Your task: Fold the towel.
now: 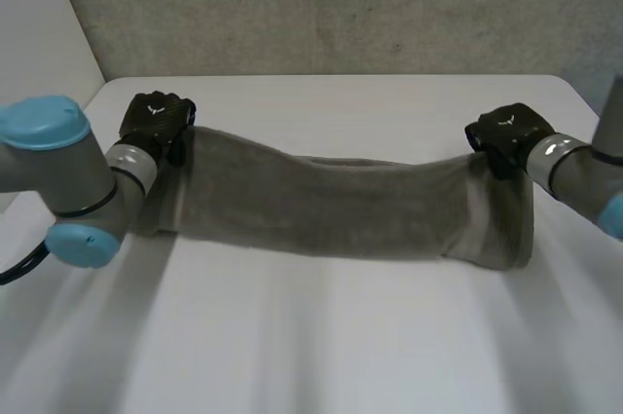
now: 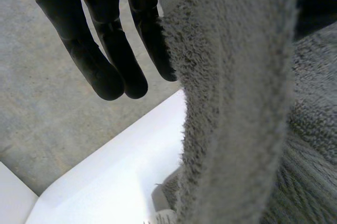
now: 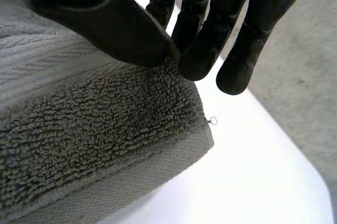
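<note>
A grey terry towel [image 1: 331, 205] hangs stretched between my two hands above the white table [image 1: 321, 346], sagging in the middle. My left hand [image 1: 156, 122] pinches the towel's left end at its far corner; in the left wrist view its fingers [image 2: 113, 60] run straight down beside the towel's hem [image 2: 237, 103], which is caught at their inner side. My right hand [image 1: 508, 133] holds the right end. In the right wrist view the thumb [image 3: 105, 23] presses the towel corner [image 3: 131, 124] against the fingers [image 3: 202, 50].
A grey wall [image 1: 331, 5] stands behind the table's far edge. The table's left corner and edge [image 2: 105, 182] lie below the left hand. My grey arms with light-blue caps [image 1: 44, 122] reach in from both sides.
</note>
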